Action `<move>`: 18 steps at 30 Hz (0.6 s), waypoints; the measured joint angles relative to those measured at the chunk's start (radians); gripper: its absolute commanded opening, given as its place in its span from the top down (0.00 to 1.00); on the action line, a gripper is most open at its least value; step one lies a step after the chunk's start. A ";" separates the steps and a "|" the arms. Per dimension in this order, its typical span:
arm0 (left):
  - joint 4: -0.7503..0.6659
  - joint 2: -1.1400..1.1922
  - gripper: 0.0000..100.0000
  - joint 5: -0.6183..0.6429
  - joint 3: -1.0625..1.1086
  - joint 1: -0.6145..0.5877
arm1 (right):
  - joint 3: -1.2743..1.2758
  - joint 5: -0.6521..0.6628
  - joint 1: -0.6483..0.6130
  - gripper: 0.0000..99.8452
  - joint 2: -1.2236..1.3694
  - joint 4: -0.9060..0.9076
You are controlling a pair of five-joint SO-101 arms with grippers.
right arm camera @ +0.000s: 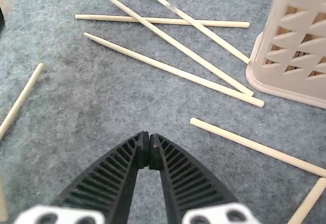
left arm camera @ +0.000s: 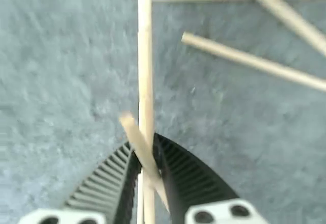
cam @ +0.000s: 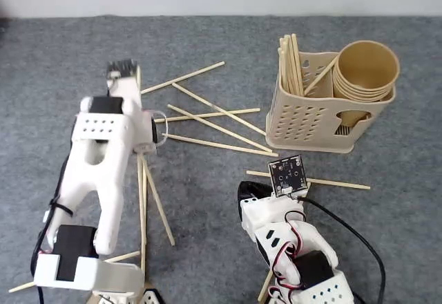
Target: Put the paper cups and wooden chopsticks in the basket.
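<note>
A: Left gripper (left arm camera: 147, 170) state?
B: Clamped on a pale wooden chopstick (left arm camera: 145, 56), another crossing inside the jaws; presumably for transfer to the beige perforated plastic basket (cam: 304, 121), tan paper cups (cam: 366, 69) already nested there. Right gripper (right arm camera: 149, 152) pressed together, empty, over grey carpet (right arm camera: 76, 96).

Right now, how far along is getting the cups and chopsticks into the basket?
Done: the paper cups sit stacked in the basket, with several stored chopsticks upright beside them. In hand: the left claw is closed on a chopstick. Left: many loose chopsticks lie on the grey mat; the right claw is shut and empty.
</note>
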 measured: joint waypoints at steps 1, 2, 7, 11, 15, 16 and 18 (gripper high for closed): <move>0.008 0.000 0.99 0.000 -0.038 0.000 | 0.000 0.000 0.000 0.99 0.000 0.000; 0.014 0.000 0.99 0.000 -0.071 0.000 | 0.000 0.000 0.000 0.99 0.000 0.000; 0.018 0.000 0.99 0.000 -0.210 0.003 | 0.000 0.000 0.000 0.99 0.000 0.000; 0.018 0.000 0.99 0.000 -0.284 0.011 | 0.000 0.000 0.000 0.99 0.000 0.000; 0.018 0.000 0.99 0.000 -0.359 0.006 | 0.000 0.000 0.000 0.99 0.000 0.000; 0.018 0.000 0.99 0.000 -0.384 0.006 | 0.000 0.000 0.000 0.99 0.000 0.000; 0.018 0.000 0.99 0.000 -0.439 0.008 | 0.000 0.000 0.000 0.99 0.000 0.000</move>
